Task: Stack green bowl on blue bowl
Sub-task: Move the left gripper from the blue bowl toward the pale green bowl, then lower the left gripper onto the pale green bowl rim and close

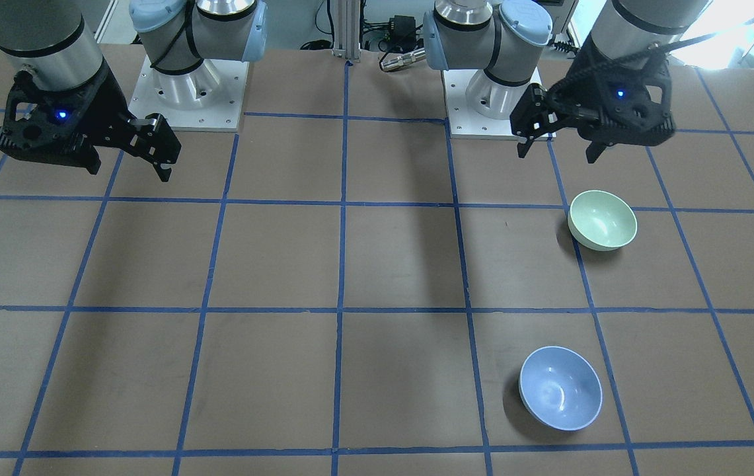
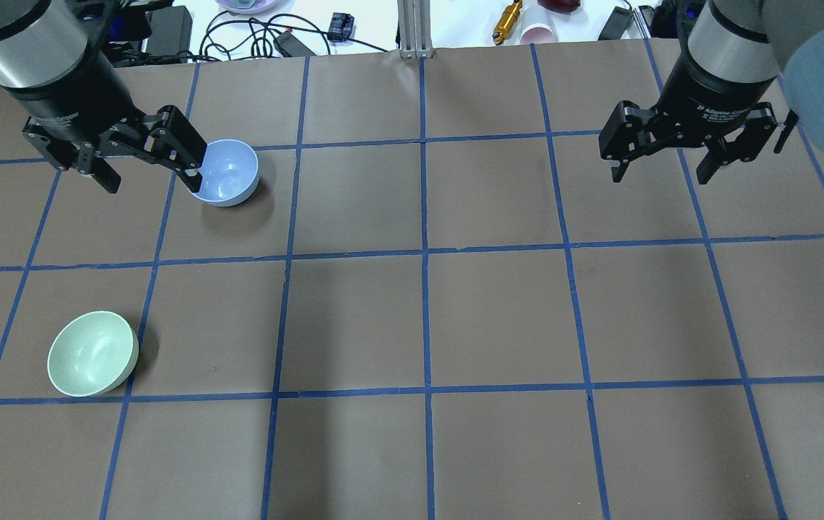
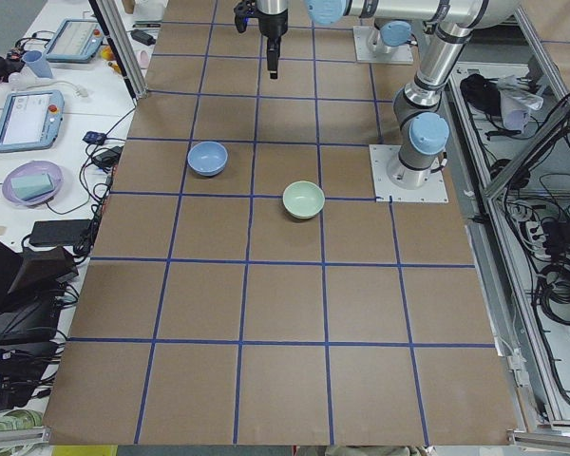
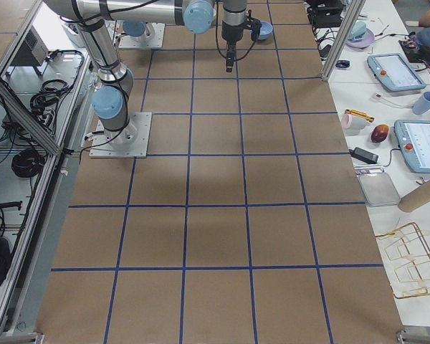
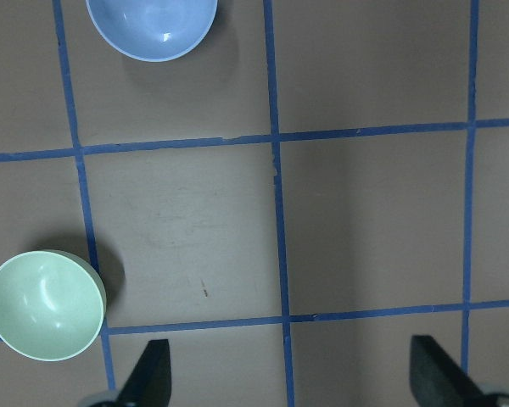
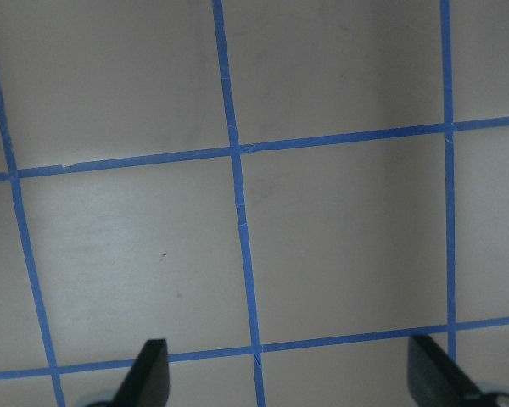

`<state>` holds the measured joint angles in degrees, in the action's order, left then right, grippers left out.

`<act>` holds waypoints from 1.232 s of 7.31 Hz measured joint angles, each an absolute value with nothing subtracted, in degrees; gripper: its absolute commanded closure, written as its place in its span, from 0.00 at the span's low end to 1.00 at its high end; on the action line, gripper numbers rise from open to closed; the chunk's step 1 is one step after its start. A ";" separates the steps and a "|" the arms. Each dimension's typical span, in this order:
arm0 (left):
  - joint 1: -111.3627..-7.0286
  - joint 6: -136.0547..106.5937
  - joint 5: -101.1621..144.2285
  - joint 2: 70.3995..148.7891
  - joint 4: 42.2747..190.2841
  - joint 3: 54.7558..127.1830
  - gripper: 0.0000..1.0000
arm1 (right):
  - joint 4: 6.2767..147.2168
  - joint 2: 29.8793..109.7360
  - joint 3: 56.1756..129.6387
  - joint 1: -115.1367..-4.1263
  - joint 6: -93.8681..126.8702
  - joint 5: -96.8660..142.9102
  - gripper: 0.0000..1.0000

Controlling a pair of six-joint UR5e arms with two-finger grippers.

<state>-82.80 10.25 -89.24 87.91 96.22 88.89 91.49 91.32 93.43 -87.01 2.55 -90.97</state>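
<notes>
As L gripper [image 1: 556, 155] hovers, jaws wide, green bowl [image 1: 602, 219] nearby, untouched.

2 obstacles are seen on the table [image 2: 498, 318]: the green bowl [image 2: 92, 354] and the blue bowl [image 2: 224, 172]. Both are set on the robot's left half, well apart, with bare brown surface between them. Their mouths are turned up and left uncovered from above. The left gripper [image 2: 148, 172] is held raised, jaws spread; bare surface is shown beneath it in the wrist view. The right gripper [image 2: 661, 170], jaws spread, is held over bare gridded surface, well apart from both bowls.
</notes>
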 measured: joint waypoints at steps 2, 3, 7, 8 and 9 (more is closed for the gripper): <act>-72.02 21.99 -88.76 87.84 96.07 92.14 0.00 | 91.49 91.32 93.43 -87.01 2.55 -90.97 0.00; -66.54 27.99 -88.56 87.84 95.67 94.36 0.00 | 91.49 91.32 93.43 -87.01 2.55 -90.97 0.00; -49.99 41.37 -88.34 88.61 81.17 109.10 0.00 | 91.50 91.32 93.43 -87.01 2.55 -90.95 0.00; -47.83 42.64 -88.33 88.82 75.71 113.55 0.00 | 91.50 91.32 93.43 -87.01 2.55 -90.93 0.00; -46.06 43.15 -88.35 89.33 70.78 117.53 0.00 | 91.49 91.32 93.43 -87.01 2.55 -90.95 0.00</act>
